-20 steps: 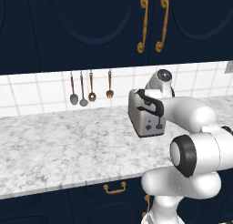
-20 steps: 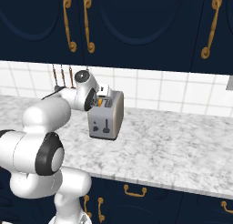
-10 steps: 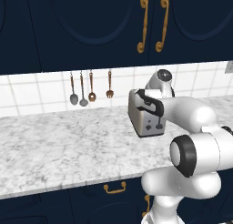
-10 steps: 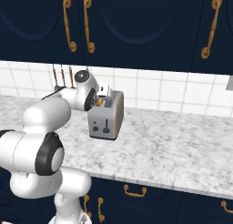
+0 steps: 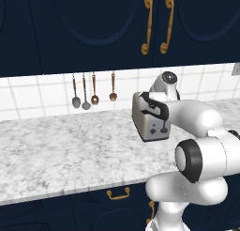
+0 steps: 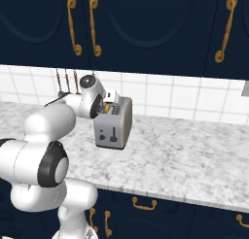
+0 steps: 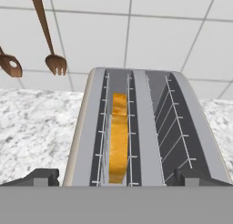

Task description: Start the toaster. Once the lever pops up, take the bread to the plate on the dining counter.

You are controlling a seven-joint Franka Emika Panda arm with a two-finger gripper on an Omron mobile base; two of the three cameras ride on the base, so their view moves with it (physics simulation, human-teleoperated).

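Observation:
The silver-beige toaster [image 5: 149,123] [image 6: 115,122] [image 7: 141,127] stands on the marble worktop by the tiled wall. The bread [image 7: 119,136], with its golden-orange crust up, sits low in the left slot; the right slot is empty. On the control face, the dark lever [image 6: 115,134] is beside small dark knobs. My gripper [image 5: 157,107] [image 6: 105,106] [image 7: 117,177] hovers just above the toaster's top at its control end. It is open, with fingertips [image 7: 42,176] spread narrower than the toaster and nothing between them. The plate and the dining counter are out of view.
Several copper-handled utensils [image 5: 93,91] [image 7: 50,45] hang on the white tiles left of the toaster. The marble worktop [image 5: 61,145] [image 6: 194,155] runs wide on both sides. Navy upper cabinets with brass handles [image 5: 157,23] hang overhead. My own arm crowds the near side of the toaster.

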